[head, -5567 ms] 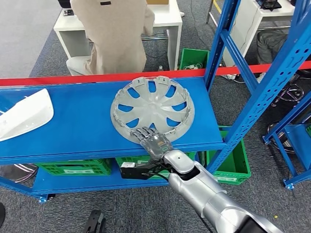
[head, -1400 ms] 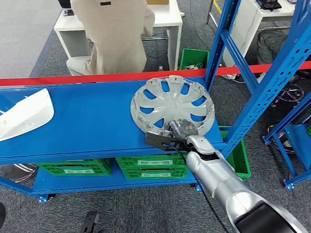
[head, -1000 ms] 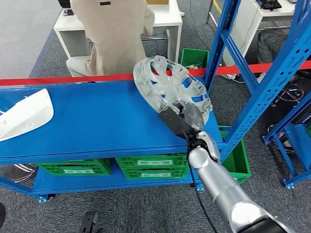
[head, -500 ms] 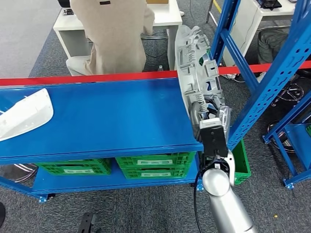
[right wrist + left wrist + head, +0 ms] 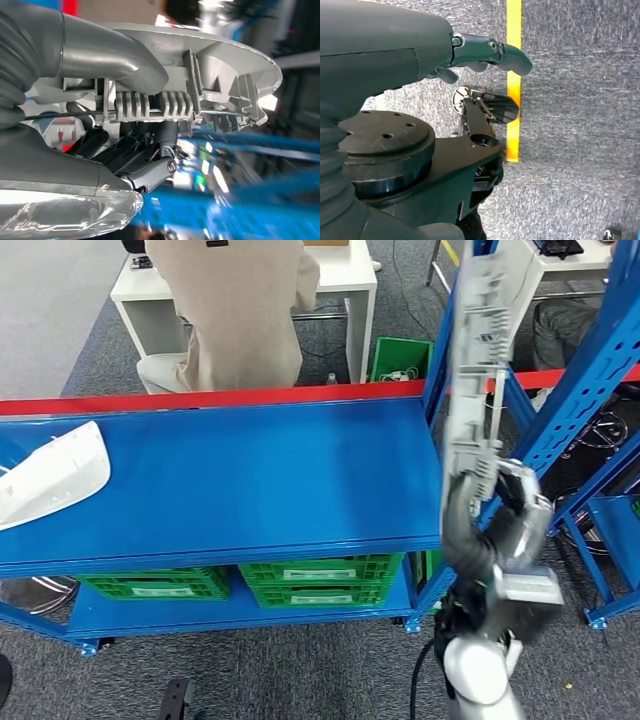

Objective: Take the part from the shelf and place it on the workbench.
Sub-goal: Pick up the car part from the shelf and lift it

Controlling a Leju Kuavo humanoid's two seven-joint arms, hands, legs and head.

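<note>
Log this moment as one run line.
right hand: holds wheel cover on edge, off shelf | left hand: open | workbench: not yet

White panel [image 5: 51, 476] on blue shelf [image 5: 249, 480]

Lighting: bright, even, soft shadows. Head view: motion blur on raised wheel cover [image 5: 477, 370]. Right wrist view: background smeared, glare patches.

A white curved panel [image 5: 51, 478] lies at the left end of the upper deck. Green crates [image 5: 321, 581] sit on the deck below, and another green crate [image 5: 398, 361] stands on the floor beyond. A person [image 5: 230, 310] in beige is by a white desk [image 5: 342, 280] at the far side.
</note>
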